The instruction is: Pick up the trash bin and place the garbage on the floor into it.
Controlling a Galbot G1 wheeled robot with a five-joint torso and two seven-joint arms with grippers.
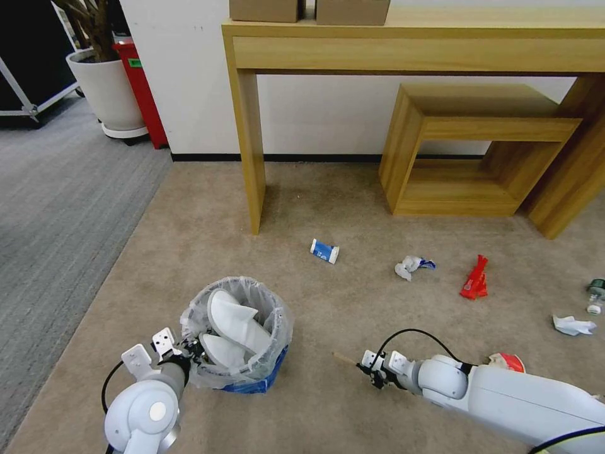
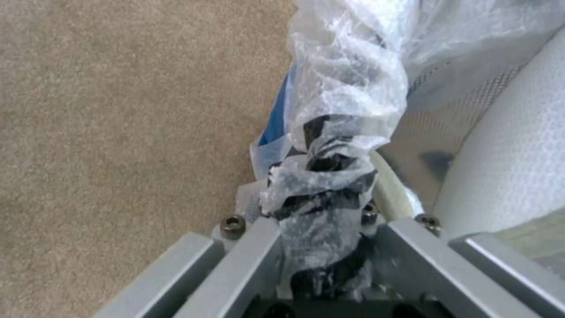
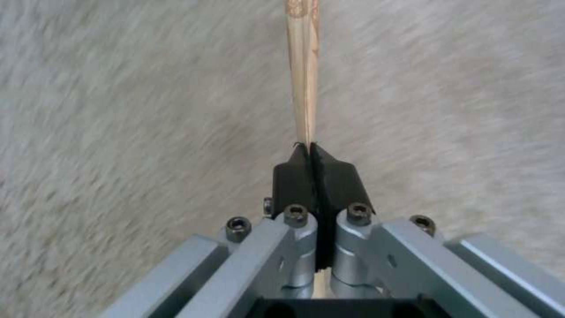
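Observation:
The blue trash bin [image 1: 258, 378], lined with a crinkled clear bag, sits on the beige carpet at lower left with two white slippers [image 1: 233, 325] inside. My left gripper [image 1: 191, 353] is shut on its near rim; in the left wrist view the gripper [image 2: 324, 168] pinches bag and rim beside the blue wall [image 2: 275, 119]. My right gripper [image 1: 367, 368] is to the right of the bin, shut on a wooden stick [image 1: 344, 359]. The right wrist view shows that gripper [image 3: 310, 148] clamping the stick [image 3: 302, 66] above the carpet.
Litter lies farther out: a blue-and-white pack [image 1: 324, 251], crumpled paper [image 1: 409, 267], a red wrapper [image 1: 475, 279], a small bottle [image 1: 595, 291], white paper [image 1: 572, 325], a red-and-white piece [image 1: 508, 360] by my right arm. A wooden table [image 1: 251, 139] and stool [image 1: 469, 151] stand behind.

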